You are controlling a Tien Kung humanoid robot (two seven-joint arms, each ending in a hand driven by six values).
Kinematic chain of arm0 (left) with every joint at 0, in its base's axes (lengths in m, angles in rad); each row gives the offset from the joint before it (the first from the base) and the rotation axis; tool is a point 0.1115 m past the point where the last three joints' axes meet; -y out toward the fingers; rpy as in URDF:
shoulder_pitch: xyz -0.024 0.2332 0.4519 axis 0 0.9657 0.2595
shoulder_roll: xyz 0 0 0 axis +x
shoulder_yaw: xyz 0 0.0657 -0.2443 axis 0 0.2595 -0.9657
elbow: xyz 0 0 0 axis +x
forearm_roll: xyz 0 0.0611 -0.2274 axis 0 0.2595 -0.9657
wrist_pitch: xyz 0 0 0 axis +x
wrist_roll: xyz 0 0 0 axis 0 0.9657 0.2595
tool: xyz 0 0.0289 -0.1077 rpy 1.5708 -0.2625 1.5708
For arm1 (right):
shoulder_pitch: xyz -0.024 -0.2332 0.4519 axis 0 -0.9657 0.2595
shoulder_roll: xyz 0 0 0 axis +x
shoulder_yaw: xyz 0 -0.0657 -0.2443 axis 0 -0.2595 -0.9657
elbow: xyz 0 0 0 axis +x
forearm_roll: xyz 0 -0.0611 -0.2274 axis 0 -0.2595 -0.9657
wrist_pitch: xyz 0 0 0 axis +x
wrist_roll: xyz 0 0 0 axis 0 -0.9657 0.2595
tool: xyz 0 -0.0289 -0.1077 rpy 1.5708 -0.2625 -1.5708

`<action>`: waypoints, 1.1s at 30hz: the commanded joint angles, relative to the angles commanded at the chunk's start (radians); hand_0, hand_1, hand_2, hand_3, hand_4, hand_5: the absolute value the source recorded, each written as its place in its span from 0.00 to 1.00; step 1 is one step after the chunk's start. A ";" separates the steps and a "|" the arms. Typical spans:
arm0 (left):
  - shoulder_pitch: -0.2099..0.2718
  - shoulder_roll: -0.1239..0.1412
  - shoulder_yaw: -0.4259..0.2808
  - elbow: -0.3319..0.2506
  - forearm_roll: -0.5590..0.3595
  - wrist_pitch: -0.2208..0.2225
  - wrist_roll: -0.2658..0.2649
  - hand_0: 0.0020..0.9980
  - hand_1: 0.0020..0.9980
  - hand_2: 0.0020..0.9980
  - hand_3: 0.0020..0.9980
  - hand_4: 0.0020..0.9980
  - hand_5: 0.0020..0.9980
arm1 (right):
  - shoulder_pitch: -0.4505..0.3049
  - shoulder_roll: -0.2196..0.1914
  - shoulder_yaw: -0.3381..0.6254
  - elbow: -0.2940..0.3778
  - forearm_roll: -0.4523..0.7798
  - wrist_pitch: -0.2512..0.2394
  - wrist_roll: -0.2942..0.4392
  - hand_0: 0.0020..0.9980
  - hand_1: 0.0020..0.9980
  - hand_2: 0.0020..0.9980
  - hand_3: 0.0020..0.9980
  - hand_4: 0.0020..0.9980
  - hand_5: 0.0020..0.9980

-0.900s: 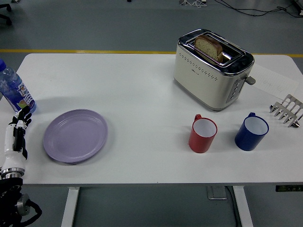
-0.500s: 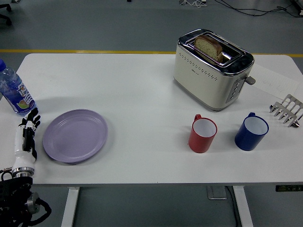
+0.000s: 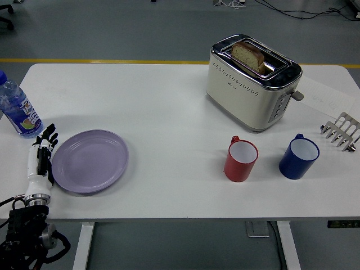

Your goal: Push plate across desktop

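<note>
A lilac plate (image 3: 90,161) lies flat on the white table (image 3: 169,107) at the left, near the front edge. My left hand (image 3: 41,155) stands edge-on right beside the plate's left rim, fingers straight and together, holding nothing. Whether it touches the rim I cannot tell. Its black forearm (image 3: 25,236) comes up from the lower left corner. The right arm is out of view.
A water bottle (image 3: 17,108) stands just behind my left hand. To the right are a red mug (image 3: 241,160) and a blue mug (image 3: 298,156). A toaster (image 3: 251,82) with bread stands at the back right, a metal rack (image 3: 341,132) at the right edge.
My left hand has moved right and forward, from the table's left edge up to the plate's left rim. The plate has barely shifted.
</note>
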 joint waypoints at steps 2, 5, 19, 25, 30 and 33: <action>-0.007 -0.002 0.023 0.005 -0.012 0.001 0.000 0.89 0.89 0.92 0.83 0.46 1.00 | 0.001 0.001 0.000 0.000 -0.001 0.000 0.000 0.51 0.48 0.58 0.54 0.18 0.33; -0.010 -0.002 0.038 0.008 -0.021 0.001 0.000 0.89 0.89 0.92 0.83 0.46 1.00 | 0.001 0.001 0.000 0.000 0.000 0.000 0.000 0.51 0.48 0.58 0.54 0.18 0.33; -0.021 -0.005 0.140 -0.032 -0.081 0.005 0.000 0.89 0.89 0.92 0.83 0.46 1.00 | 0.004 0.003 0.001 0.000 -0.003 0.000 -0.002 0.51 0.48 0.58 0.54 0.17 0.32; -0.028 -0.014 0.195 -0.050 -0.119 0.025 0.000 0.89 0.89 0.92 0.83 0.46 0.99 | 0.008 0.009 -0.002 0.000 -0.010 0.002 -0.004 0.51 0.48 0.58 0.54 0.17 0.32; -0.039 -0.025 0.235 -0.044 -0.141 0.035 0.000 0.90 0.89 0.92 0.83 0.46 0.98 | 0.010 0.012 -0.012 0.000 -0.003 0.004 -0.004 0.51 0.48 0.58 0.54 0.17 0.32; -0.044 -0.029 0.246 -0.046 -0.146 0.037 0.000 0.90 0.89 0.92 0.83 0.46 0.98 | 0.009 0.012 -0.013 0.000 -0.005 0.005 -0.004 0.51 0.48 0.58 0.54 0.17 0.32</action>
